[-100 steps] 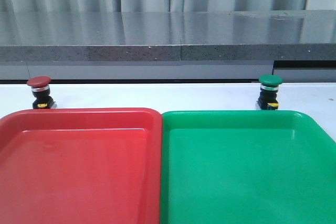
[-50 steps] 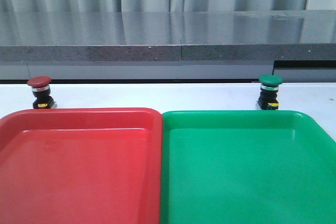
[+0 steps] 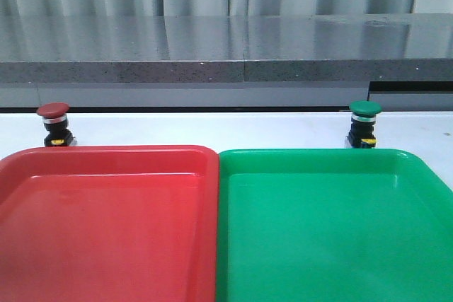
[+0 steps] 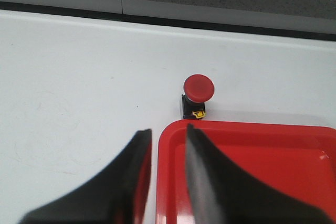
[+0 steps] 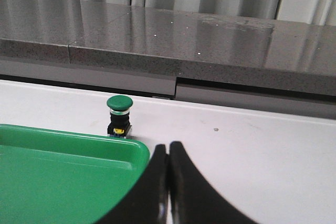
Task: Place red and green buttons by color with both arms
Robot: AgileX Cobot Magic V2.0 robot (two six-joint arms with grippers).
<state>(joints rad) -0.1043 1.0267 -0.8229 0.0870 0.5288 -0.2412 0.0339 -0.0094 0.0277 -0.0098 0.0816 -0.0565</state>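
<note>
1. My left claw (image 4: pixel 164 169) hangs with its fingers parted by a narrow gap, holding nothing, above the rim of the red tray (image 4: pixel 252 150).
2. The red button (image 4: pixel 198 94) stands upright on the white table (image 4: pixel 79 77), ahead of that claw and just beyond the tray's far edge.
3. My right claw (image 5: pixel 168 179) has its fingers pressed together, empty, beside the green tray (image 5: pixel 63 171).
4. The green button (image 5: pixel 119 116) stands upright ahead of that claw, just past the tray's far rim.
</note>
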